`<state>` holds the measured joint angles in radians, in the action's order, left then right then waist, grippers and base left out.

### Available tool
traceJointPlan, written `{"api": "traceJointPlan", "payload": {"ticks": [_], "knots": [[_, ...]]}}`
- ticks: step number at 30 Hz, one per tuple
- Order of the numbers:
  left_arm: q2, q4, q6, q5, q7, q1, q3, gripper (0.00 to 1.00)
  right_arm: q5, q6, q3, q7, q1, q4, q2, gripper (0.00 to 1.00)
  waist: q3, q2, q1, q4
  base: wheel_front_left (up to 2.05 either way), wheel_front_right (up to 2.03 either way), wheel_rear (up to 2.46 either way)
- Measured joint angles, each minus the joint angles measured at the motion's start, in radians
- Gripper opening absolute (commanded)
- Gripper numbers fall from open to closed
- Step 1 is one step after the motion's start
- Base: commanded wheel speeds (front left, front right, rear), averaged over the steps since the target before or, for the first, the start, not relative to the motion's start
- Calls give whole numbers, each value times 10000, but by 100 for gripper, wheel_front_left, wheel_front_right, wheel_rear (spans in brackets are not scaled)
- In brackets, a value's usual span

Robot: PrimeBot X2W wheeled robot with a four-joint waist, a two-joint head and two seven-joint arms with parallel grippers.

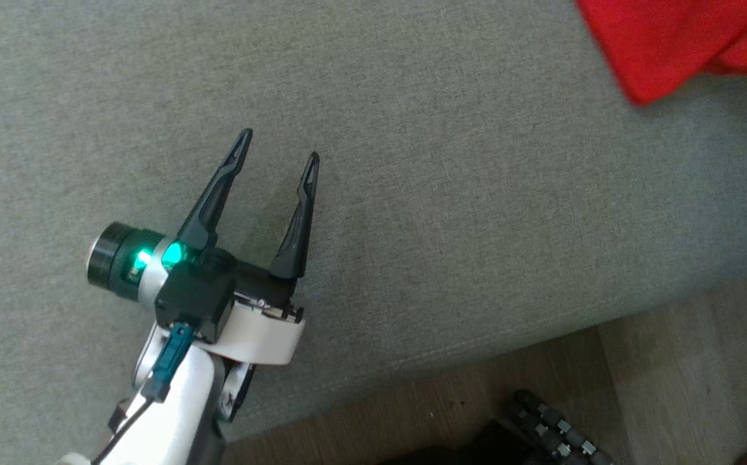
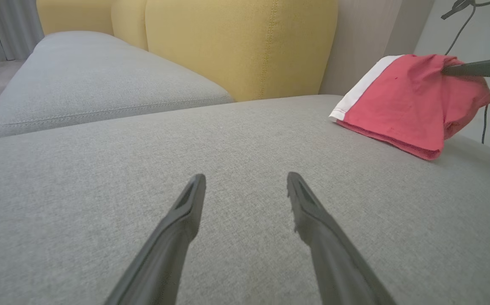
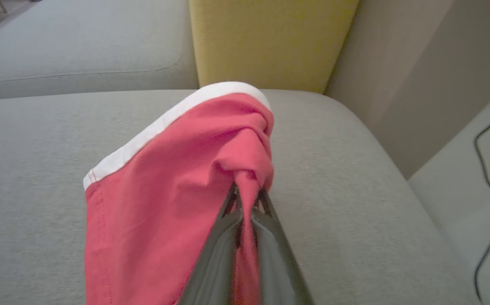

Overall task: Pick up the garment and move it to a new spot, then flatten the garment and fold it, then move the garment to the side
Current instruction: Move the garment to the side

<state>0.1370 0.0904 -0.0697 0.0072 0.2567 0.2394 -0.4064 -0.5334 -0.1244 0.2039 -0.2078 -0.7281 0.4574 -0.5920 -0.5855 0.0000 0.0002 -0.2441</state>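
The garment [image 3: 164, 186] is red with a white band along one edge. My right gripper [image 3: 248, 195] is shut on a bunched fold of it and lifts that part above the grey sofa seat. From the left wrist view the garment [image 2: 401, 106] hangs at the right, its lower edge resting on the cushion, and the right gripper's fingers [image 2: 477, 67] pinch its top corner. A red corner of the garment [image 1: 676, 39] shows at the head view's top right. My left gripper [image 1: 277, 143] hovers open over bare cushion, well left of the garment, with nothing between its fingers [image 2: 187, 212].
The grey sofa seat [image 1: 444, 181] spreads under both arms, with yellow back cushions [image 2: 245, 46] behind and a second grey seat [image 2: 92, 80] to the left. The seat's front edge drops to wooden floor [image 1: 657, 374]. A dark cable [image 3: 488, 182] runs down past the sofa's right end.
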Motion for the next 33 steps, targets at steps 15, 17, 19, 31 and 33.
{"api": "traceJointPlan", "payload": {"ticks": [15,17,19,31,33], "knots": [[-88,-113,-102,-207,0,192,-52,100,4531,-2,-2568,782,703,-1356,1925,100,402,0,-1,622,0,0,0],[-150,-167,-174,-236,0,149,-46,100,4520,-2,-2255,784,1176,-1622,2313,100,644,0,-1,785,0,0,0],[-249,-224,-199,-313,0,66,-29,100,4272,-2,-1881,955,1666,-1776,2568,100,914,0,-2,972,0,0,0],[-625,-924,-562,-867,0,-1440,428,100,4230,-2,-677,4573,4166,-619,4805,100,3138,0,-2,2266,0,0,0],[-644,-938,-579,-874,0,-1688,581,100,4213,-2,-579,4581,4637,-1175,4997,100,3534,0,-2,2436,0,0,0]]}}
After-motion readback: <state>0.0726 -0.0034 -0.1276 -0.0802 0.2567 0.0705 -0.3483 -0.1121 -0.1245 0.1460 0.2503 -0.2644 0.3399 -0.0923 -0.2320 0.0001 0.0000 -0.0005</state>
